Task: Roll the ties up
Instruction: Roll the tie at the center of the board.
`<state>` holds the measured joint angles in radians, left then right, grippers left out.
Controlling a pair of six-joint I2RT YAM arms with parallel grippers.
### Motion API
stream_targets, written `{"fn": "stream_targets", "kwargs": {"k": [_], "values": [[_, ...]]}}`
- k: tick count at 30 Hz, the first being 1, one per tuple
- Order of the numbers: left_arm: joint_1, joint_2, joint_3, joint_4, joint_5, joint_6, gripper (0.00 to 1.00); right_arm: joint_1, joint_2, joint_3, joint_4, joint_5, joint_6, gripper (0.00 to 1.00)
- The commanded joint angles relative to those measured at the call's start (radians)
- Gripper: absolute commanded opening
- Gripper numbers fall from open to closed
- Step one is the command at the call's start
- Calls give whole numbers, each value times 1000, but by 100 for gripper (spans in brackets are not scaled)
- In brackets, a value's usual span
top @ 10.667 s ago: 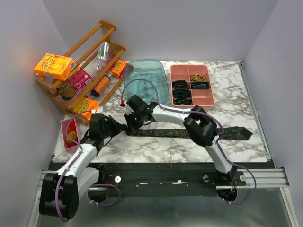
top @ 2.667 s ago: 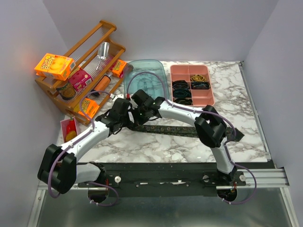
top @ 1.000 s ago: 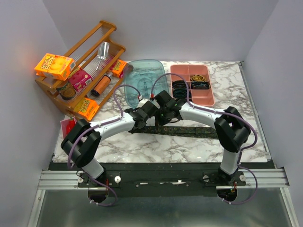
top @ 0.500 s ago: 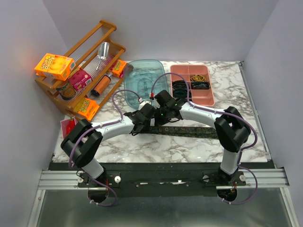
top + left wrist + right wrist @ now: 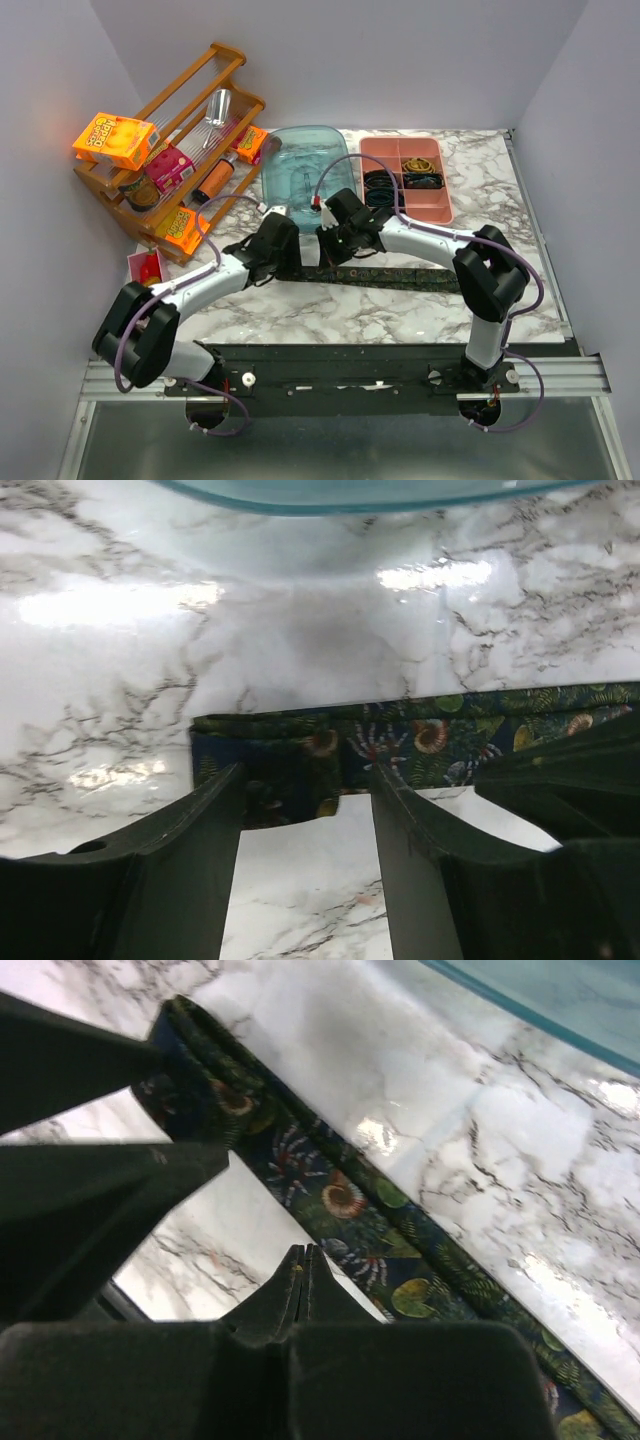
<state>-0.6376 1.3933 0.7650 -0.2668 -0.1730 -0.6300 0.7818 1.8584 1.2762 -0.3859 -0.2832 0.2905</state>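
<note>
One tie [image 5: 410, 278], dark with a shell and fern print, lies in a long strip across the marble table. Its left end [image 5: 265, 755] is folded over on itself. My left gripper [image 5: 305, 805] stands open at that folded end, with the tie between its fingers [image 5: 200, 830]. In the top view the left gripper [image 5: 285, 258] sits at the strip's left end. My right gripper [image 5: 303, 1257] is shut, its tips resting at the near edge of the tie [image 5: 345, 1200], nothing between them. The right gripper [image 5: 330, 258] is close beside the left one.
A clear teal bin [image 5: 310, 175] stands just behind the grippers. A pink compartment tray [image 5: 440, 205] with rolled dark items is at the back right. A wooden rack [image 5: 225, 55] of snack boxes fills the back left. A pink box [image 5: 140, 265] stands at the left edge.
My left gripper has opened, let go of the folded tie end and drawn back to the left. The right gripper has stayed shut and moved to the right.
</note>
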Motion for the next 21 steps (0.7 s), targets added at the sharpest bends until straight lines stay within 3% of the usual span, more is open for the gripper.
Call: {"fn": "stream_targets", "kwargs": {"k": [1, 10, 21], "values": [[79, -98, -85, 96, 147, -23, 63, 14, -13, 58, 45, -82, -5, 1], [258, -234, -185, 127, 282, -36, 66, 59, 84, 152, 62, -145, 9, 1], [358, -215, -268, 259, 448, -50, 67, 62, 196, 222, 51, -82, -14, 1]]}}
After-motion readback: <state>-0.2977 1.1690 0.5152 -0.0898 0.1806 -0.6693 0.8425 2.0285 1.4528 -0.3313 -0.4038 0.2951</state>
